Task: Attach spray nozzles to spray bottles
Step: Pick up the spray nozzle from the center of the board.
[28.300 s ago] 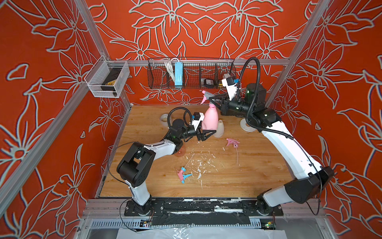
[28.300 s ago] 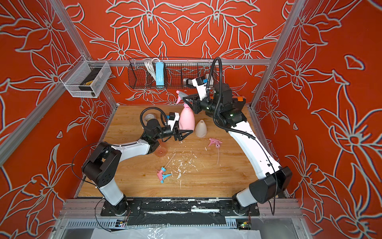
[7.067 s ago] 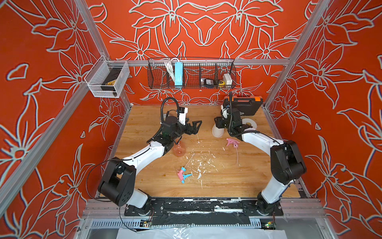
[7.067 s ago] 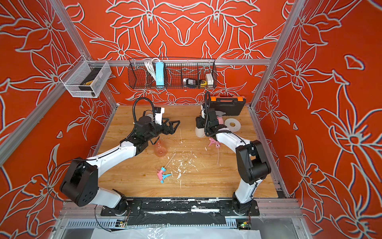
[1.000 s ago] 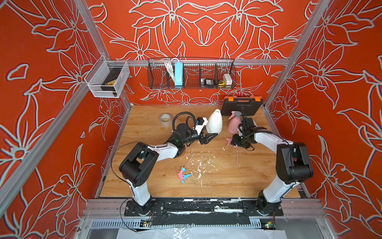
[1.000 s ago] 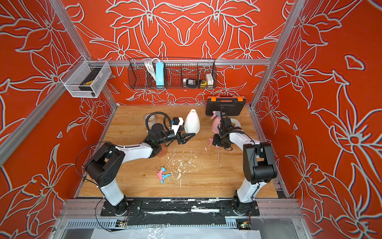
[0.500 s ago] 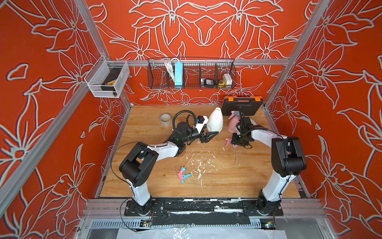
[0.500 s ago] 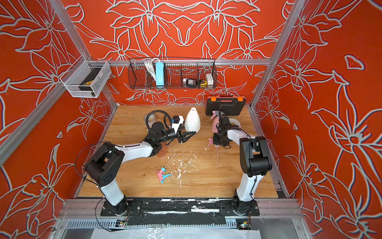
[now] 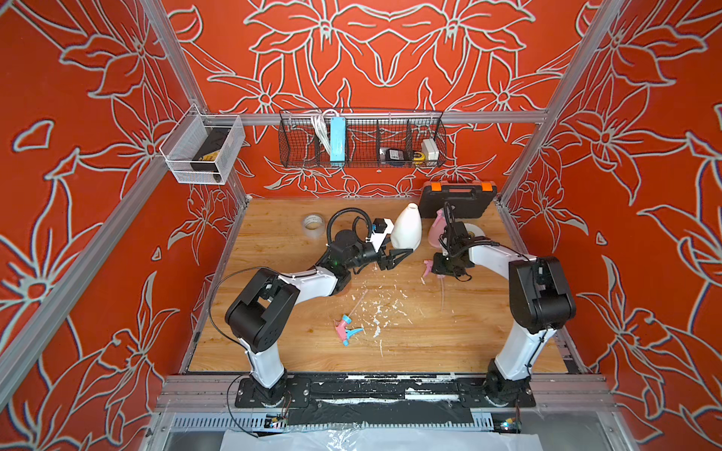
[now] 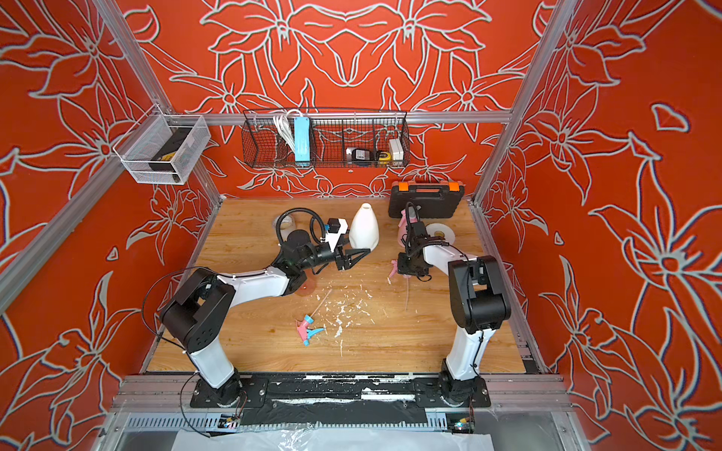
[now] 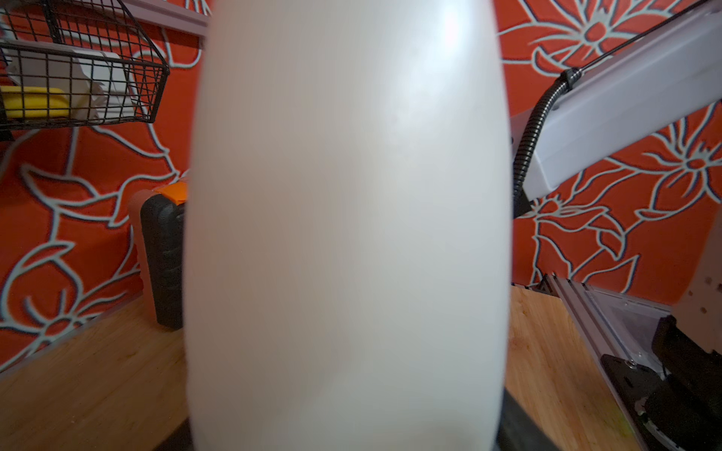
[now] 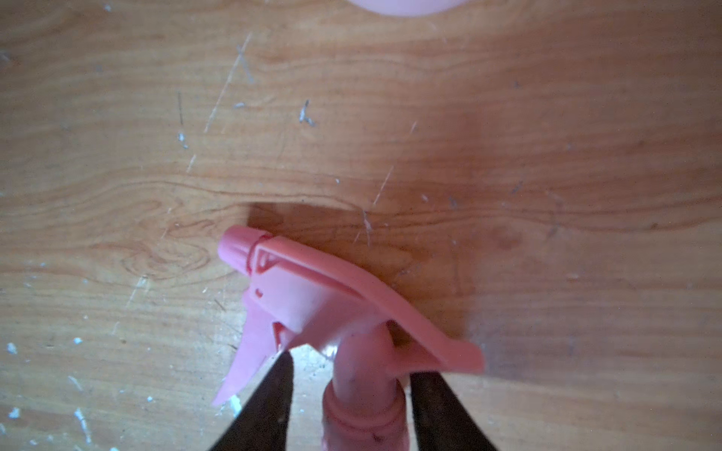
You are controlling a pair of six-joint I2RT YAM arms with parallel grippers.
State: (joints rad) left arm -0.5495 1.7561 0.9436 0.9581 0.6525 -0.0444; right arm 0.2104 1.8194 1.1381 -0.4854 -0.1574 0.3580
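My left gripper (image 9: 397,257) is shut on the base of the opaque white spray bottle (image 9: 406,228), which stands upright and fills the left wrist view (image 11: 347,234). The all-pink spray nozzle (image 12: 312,296) lies on the wooden floor. My right gripper (image 12: 349,363) is open, its black fingers either side of the nozzle's neck with floor showing in the gaps. The pink spray bottle (image 9: 436,230), with a nozzle on it, stands just behind that gripper. A pink-and-blue nozzle (image 9: 345,330) lies nearer the front. The orange-pink bottle (image 10: 306,289) is mostly hidden under my left arm.
A black and orange case (image 9: 457,199) leans at the back right, with a white tape roll (image 9: 476,232) before it. Another tape roll (image 9: 313,221) lies at the back left. White scraps (image 9: 383,308) litter the middle. A wire basket (image 9: 363,140) hangs on the back wall.
My right gripper's jaws have narrowed about the pink nozzle's neck, and that wrist has edged slightly left. The left gripper and white bottle have hardly moved.
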